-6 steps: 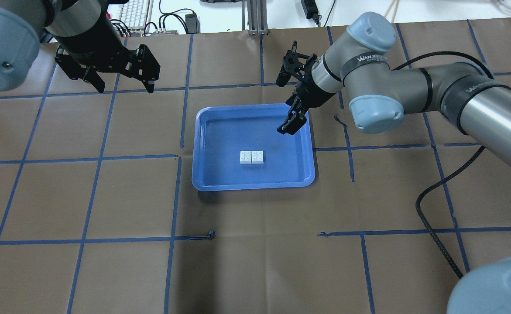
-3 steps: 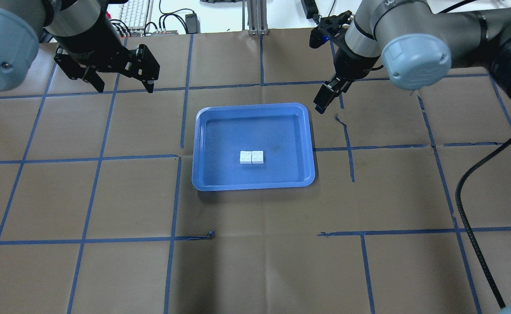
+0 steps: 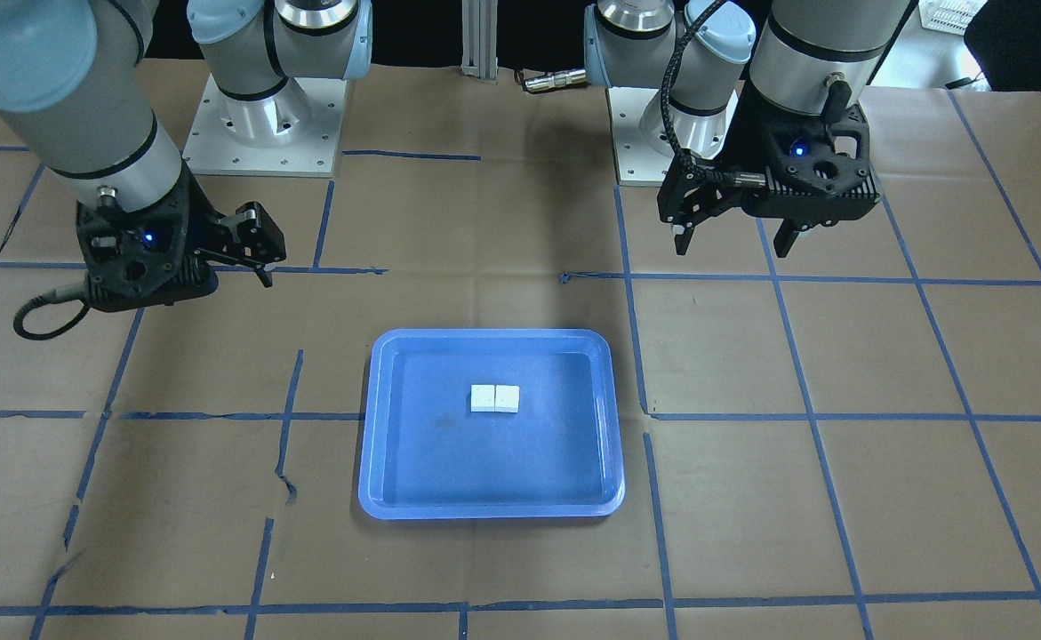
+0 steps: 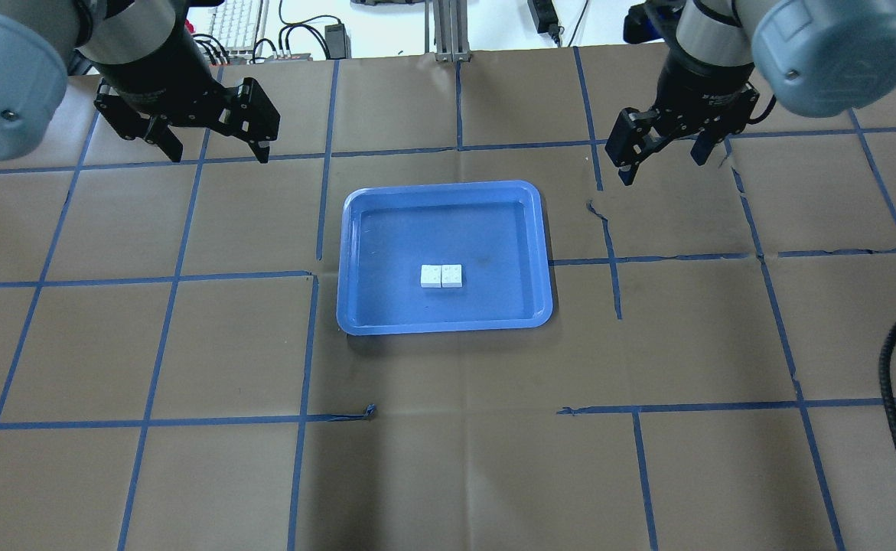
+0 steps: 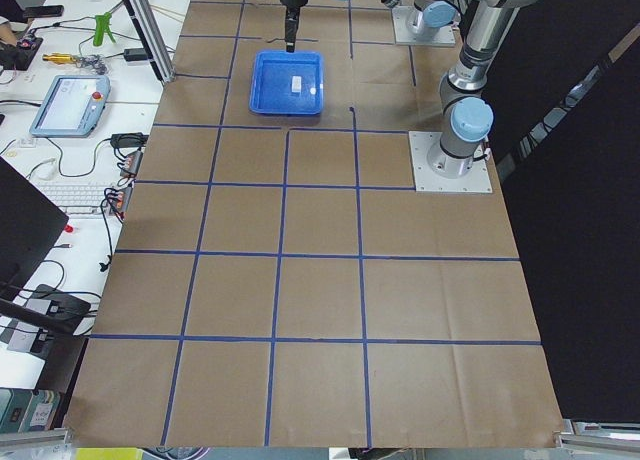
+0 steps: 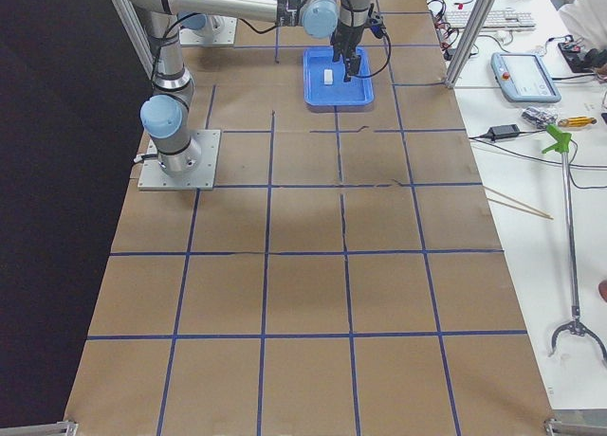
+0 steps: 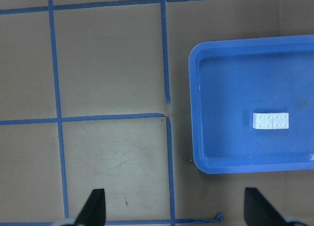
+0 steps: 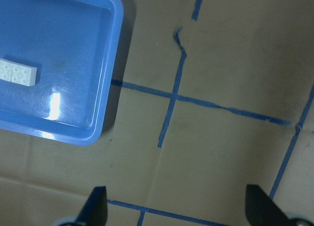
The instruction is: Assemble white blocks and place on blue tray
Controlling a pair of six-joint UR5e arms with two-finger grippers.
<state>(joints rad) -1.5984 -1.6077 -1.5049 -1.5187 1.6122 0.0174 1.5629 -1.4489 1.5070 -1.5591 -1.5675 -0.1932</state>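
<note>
left pincer [image 4: 220,153]: jaws spread wide with nothing between them. It hangs above the desk [image 4: 455,474], fingers pointing down. In its own wrist view both fingertips [image 7: 95,209] show at the lower edge with bare desk between them.
right pincer [image 4: 662,164]: jaws also wide apart and empty. It is raised over the desk, clear of the tray's rim. Its wrist view shows only taped desk between the fingertips [image 8: 98,206].
white blocks [image 4: 441,275]: two, studs up, side by side and touching edge to edge. They lie flat on the tray floor, below and between the two pincers and well apart from both. They sit off to the left pincer's right and the right pincer's left. Whether they are locked together I cannot tell.
blue tray [image 4: 394,229]: flat on the desk in the gap between the pincers, touched by neither. The right pincer's camera catches one rounded corner, and the left pincer's camera shows one end of the tray.
desk: brown surface crossed by blue tape lines [image 4: 636,410] in a grid, under both pincers.
</note>
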